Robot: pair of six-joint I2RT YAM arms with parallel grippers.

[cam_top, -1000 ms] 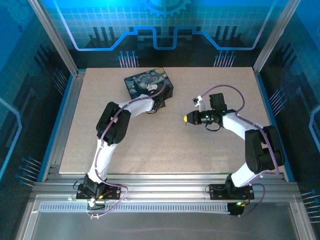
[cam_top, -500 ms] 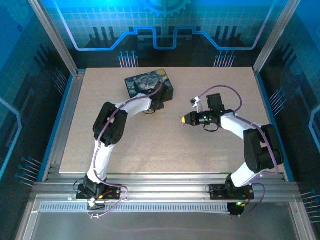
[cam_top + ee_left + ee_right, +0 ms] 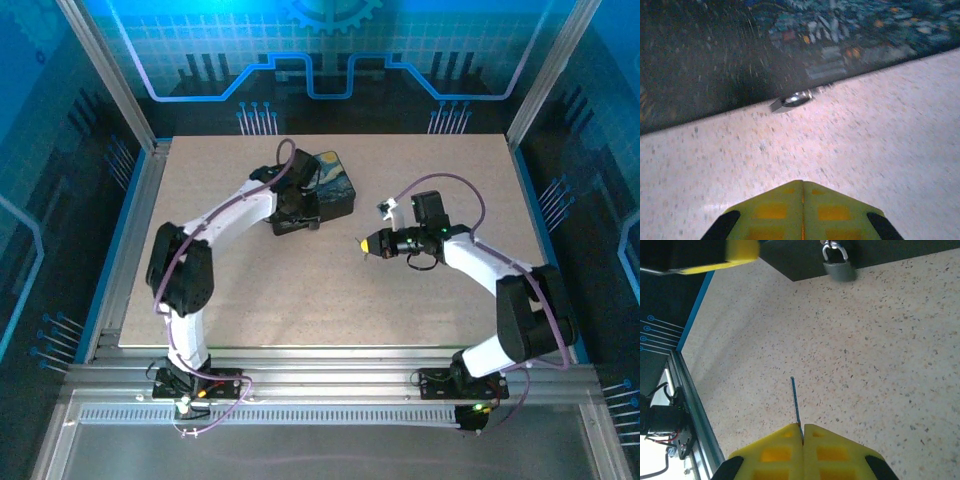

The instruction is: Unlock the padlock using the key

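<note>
The small padlock (image 3: pixel 838 265) hangs from the edge of the box (image 3: pixel 790 260), rigid yet probably free to swing, so best steadied by its body; well short of the box, the right gripper (image 3: pixel 802 432) pinches the thin key (image 3: pixel 795 402), while the left gripper (image 3: pixel 802 197) sits closed on nothing just beside the box.

The left arm (image 3: pixel 228 208) and right arm (image 3: pixel 482 258) are wearing white shells and black joints, trailing purple cables (image 3: pixel 450 179) and showing yellow fingers (image 3: pixel 771 452).
</note>
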